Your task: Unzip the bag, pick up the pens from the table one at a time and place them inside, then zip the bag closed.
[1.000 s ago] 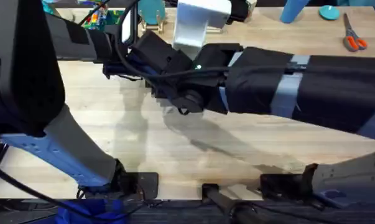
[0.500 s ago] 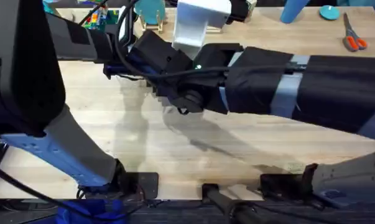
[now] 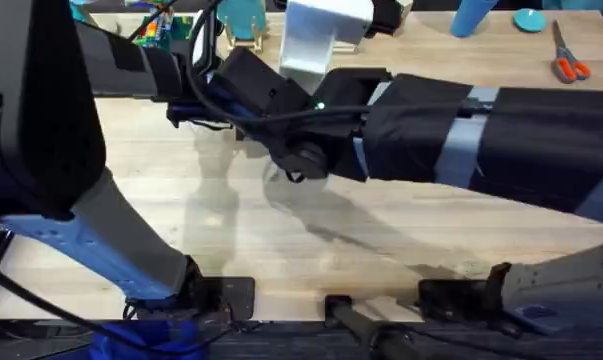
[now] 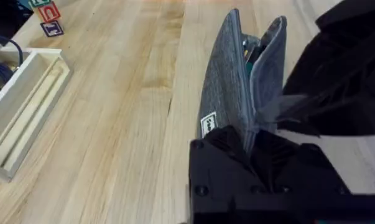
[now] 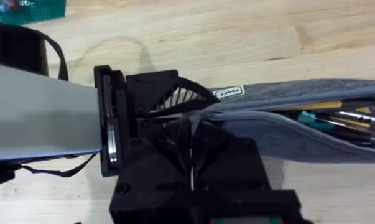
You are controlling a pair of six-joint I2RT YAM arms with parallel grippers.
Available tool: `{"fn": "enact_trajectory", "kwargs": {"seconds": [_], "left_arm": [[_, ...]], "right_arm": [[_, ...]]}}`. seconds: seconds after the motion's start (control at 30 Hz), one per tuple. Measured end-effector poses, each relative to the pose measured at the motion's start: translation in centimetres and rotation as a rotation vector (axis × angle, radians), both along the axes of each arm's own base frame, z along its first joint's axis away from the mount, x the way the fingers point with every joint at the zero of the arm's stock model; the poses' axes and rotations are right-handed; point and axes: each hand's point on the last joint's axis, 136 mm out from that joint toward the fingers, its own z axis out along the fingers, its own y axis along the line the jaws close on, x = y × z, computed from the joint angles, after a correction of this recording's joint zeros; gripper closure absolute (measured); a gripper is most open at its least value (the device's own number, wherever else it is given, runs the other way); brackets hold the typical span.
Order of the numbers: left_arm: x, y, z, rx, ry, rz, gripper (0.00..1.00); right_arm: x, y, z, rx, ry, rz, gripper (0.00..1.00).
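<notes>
Overhead view: both arms reach across to the far left-centre of the table [image 3: 281, 250], meeting there, large and dark; orange-handled scissors [image 3: 569, 62] at the far right edge.
Bag [image 4: 227, 93]: grey-blue pouch held up at one end by the grippers, mouth open along its length, white label on its side.
Bag contents: yellow pen [image 5: 324, 107] and darker teal-tipped pen [image 5: 311, 118] lying inside the open mouth, seen from the right wrist.
Left gripper [image 4: 255, 134]: at the near end of the bag, fingers pinched narrow on the fabric edge there.
Right gripper [image 5: 190, 130]: at the same end of the bag, facing the left gripper, jaws drawn close together on the zipper end.
Beside the bag: pale wooden tray [image 4: 22, 106] well apart, lettered blocks [image 4: 47, 15] beyond it.
</notes>
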Motion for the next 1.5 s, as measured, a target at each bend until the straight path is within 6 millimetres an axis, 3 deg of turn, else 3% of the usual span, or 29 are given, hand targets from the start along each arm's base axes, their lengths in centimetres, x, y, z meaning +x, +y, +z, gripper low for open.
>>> {"fn": "enact_trajectory", "kwargs": {"seconds": [0.97, 1.5], "left_arm": [[0.0, 0.0, 0.0, 0.001, 0.000, 0.000, 0.958], [0.0, 0.0, 0.0, 0.003, -0.003, 0.000, 0.958]], "right_arm": [[0.0, 0.0, 0.0, -0.002, -0.001, 0.000, 0.972], [-0.1, -1.3, -0.2, -0.065, -0.005, -0.020, 0.971]]}}
